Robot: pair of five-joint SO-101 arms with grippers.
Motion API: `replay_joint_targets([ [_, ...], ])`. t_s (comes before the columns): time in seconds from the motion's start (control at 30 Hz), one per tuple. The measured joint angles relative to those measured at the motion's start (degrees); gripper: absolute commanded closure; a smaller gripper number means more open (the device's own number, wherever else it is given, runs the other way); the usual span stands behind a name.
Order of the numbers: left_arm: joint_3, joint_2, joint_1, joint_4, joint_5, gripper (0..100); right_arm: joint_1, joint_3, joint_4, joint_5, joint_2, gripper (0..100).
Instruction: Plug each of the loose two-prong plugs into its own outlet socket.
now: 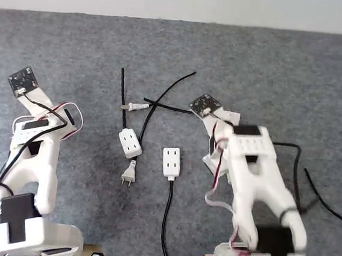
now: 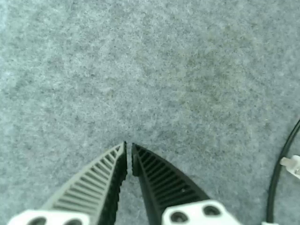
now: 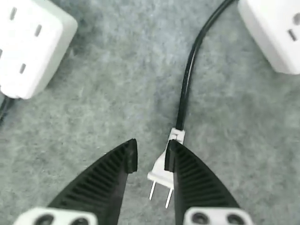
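Grey carpet (image 1: 297, 73) covers the table. In the high view the L arm (image 1: 34, 163) comes up from 7 o'clock, wrist end twd 10. The R arm (image 1: 251, 172) comes up from 5 o'clock, wrist end abt 2 o'clock of the outlets.

Two white outlet blocks sit nr centre. Outlet A (image 1: 129, 142) is tilted. Outlet B (image 1: 171, 161) is at its 4 o'clock, near but not touching. Lower plug (image 1: 129, 175) lies flat at 6 o'clock of outlet A, prongs twd 6, loose, in no socket. Upper plug (image 1: 133, 106) lies at 12 o'clock of outlet A, prongs twd 9, also loose. Upper plug's cord (image 1: 167, 107) runs twd 3 and crosses another black cord. Outlet B's cord (image 1: 165, 215) runs twd 6.

L gripper (image 2: 129, 145): fingers together, tips nearly meeting, nothing betw them, over bare carpet. A black cord (image 2: 276, 178) and a white plug tip (image 2: 293, 164) lie off to one side, well apart from the fingers.

R gripper (image 3: 151, 150): fingers apart, low over the carpet. Near plug (image 3: 161, 173), white, two prongs, sits in the gap against the inner face of one finger (image 3: 192, 183). The other finger is clear of it, so it's not clamped. Prongs point back twd the camera. Near plug's cord (image 3: 190, 79) runs away betw block 1 (image 3: 28, 47) and block 2 (image 3: 276, 33), both white outlet blocks. Can't tell which high-view plug this is.
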Motion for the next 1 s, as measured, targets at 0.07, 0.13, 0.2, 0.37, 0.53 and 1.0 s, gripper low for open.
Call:
replay_joint_targets([
  [0.07, 0.00, 0.00, 0.00, 0.00, 0.00, 98, 0.79, 0.70, -0.97, 0.09, -1.23, 88.7],
  [0.13, 0.00, 0.00, 0.00, 0.00, 0.00, 98, 1.93, 1.05, -2.46, 0.09, -1.32, 88.7],
  [0.2, 0.00, 0.00, 0.00, 0.00, 0.00, 98, 3.08, 1.05, -4.13, 0.09, -0.97, 88.7],
  [0.37, 0.00, 0.00, 0.00, 0.00, 0.00, 98, 4.84, 1.05, -8.88, 2.11, 4.40, 88.7],
  [0.53, 0.00, 0.00, 0.00, 0.00, 0.00, 98, 4.66, 1.05, -10.02, 2.90, 7.03, 88.7],
  [1.0, 0.00, 0.00, 0.00, 0.00, 0.00, 98, 4.66, 1.05, -11.34, 8.18, 7.65, 88.7],
])
